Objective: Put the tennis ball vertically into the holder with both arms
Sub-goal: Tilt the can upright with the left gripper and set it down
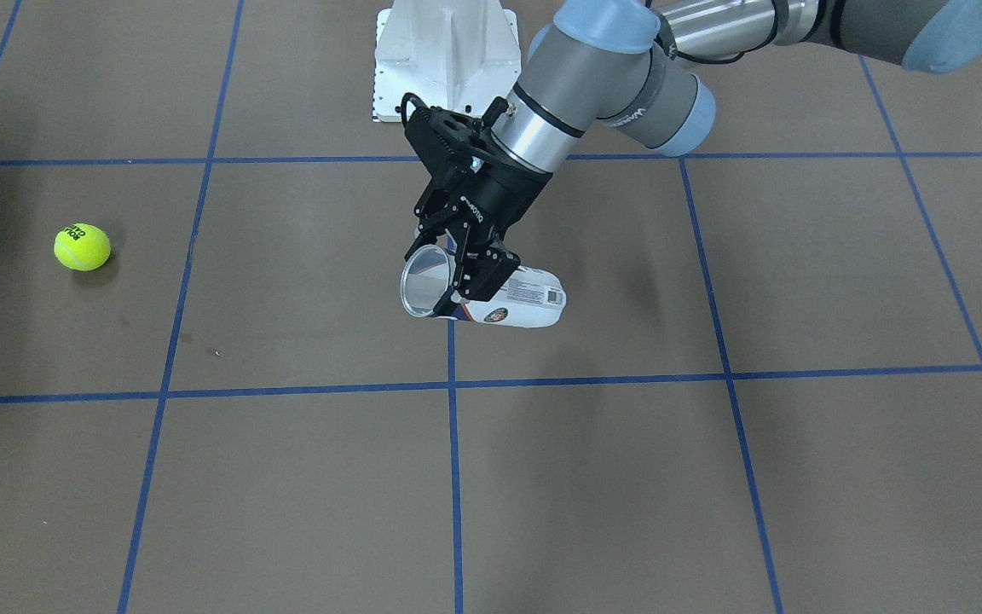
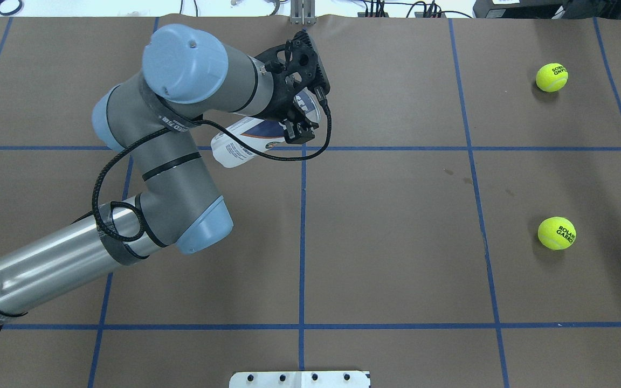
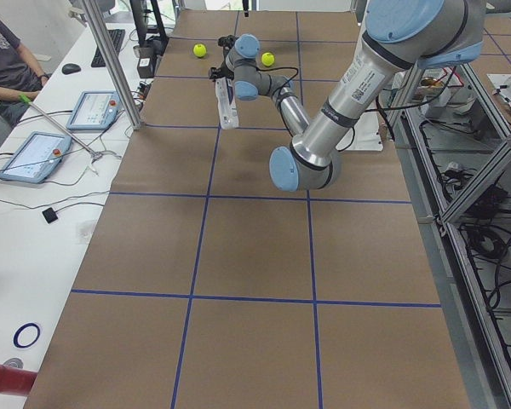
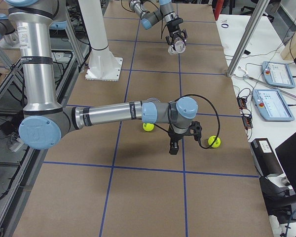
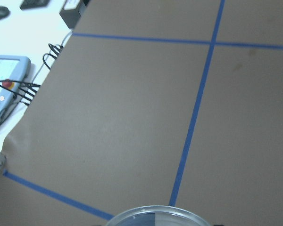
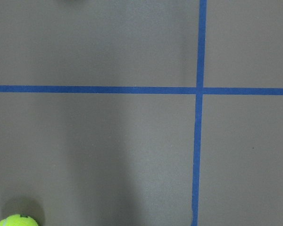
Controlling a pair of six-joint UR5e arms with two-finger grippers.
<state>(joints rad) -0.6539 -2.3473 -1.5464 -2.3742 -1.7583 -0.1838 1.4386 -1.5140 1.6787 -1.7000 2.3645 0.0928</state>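
Observation:
My left gripper (image 1: 457, 275) is shut on the holder (image 1: 518, 300), a clear tube with a white and navy label, and holds it near its open end. The holder is off the table and tilted, and it also shows in the overhead view (image 2: 239, 145). Its rim (image 5: 155, 214) fills the bottom of the left wrist view. Two tennis balls (image 2: 552, 77) (image 2: 557, 233) lie on the table at the robot's right. My right gripper (image 4: 173, 147) shows clearly only in the exterior right view, low between the two balls (image 4: 148, 127) (image 4: 214, 141). It is open.
The white pedestal base (image 1: 444, 60) stands at the robot's side of the table. Blue tape lines (image 2: 302, 237) grid the brown surface. A side desk with tablets (image 3: 30, 158), a seated person (image 3: 4, 51) and a metal post (image 3: 111, 60) lie beyond the far edge.

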